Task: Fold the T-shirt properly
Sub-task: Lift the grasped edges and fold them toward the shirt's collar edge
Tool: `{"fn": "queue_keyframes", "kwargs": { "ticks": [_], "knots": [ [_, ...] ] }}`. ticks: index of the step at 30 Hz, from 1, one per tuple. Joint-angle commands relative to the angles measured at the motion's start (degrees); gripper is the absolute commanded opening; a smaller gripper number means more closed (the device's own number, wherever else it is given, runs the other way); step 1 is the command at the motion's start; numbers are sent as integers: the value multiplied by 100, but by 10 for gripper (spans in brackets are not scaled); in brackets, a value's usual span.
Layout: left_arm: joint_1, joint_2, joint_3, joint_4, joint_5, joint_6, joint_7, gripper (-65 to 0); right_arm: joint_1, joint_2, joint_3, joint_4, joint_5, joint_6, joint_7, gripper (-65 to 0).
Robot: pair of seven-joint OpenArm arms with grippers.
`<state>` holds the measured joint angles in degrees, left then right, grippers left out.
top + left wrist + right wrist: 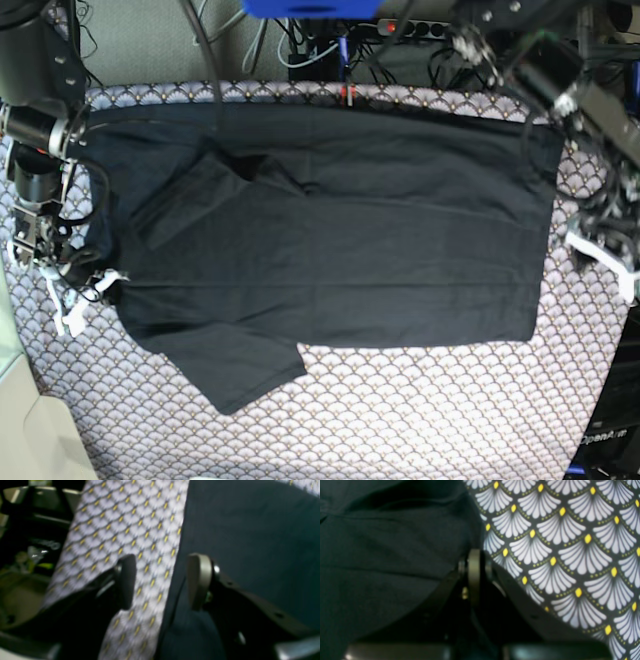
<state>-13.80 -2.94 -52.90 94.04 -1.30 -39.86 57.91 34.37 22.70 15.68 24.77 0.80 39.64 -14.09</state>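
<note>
The dark T-shirt (340, 240) lies spread across the scallop-patterned tablecloth (430, 410), with one sleeve (230, 365) sticking out at the front left and the other folded onto the body. My right gripper (475, 572) is shut, its pads pinched on the T-shirt's (382, 555) edge; in the base view it (100, 283) sits at the shirt's left side. My left gripper (162, 580) is open, and its fingers straddle the T-shirt's (250, 535) straight edge from well above. In the base view it (575, 243) is at the shirt's right side.
The tablecloth (125, 520) ends at the table's edge (62, 555) close to the left of my left gripper, with dark clutter below. Cables and equipment (420, 40) crowd the far side of the table. A pale surface (20, 420) borders the front left corner.
</note>
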Motion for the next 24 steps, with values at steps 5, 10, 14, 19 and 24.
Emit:
{"fn": "queue_keyframes", "kwargs": {
  "ticks": [5, 10, 14, 19, 24],
  "knots": [
    [-435, -185, 662, -854, 99, -14, -864, -329, 163, 73, 19, 129, 65, 36, 86, -650],
    [-963, -185, 917, -2138, 803, 236, -1892, -329, 163, 73, 19, 129, 65, 36, 86, -650],
    [-1349, -282, 934, -3167, 882, 623, -2622, -329, 163, 73, 10, 129, 48, 36, 86, -650],
    [-1789, -757, 934, -4564, 855, 1027, -3272, -329, 163, 91, 1, 129, 48, 36, 86, -650],
    [-2123, -1020, 943, -5725, 882, 1045, -4028, -329, 163, 91, -8, 129, 48, 36, 86, -650]
  ]
}}
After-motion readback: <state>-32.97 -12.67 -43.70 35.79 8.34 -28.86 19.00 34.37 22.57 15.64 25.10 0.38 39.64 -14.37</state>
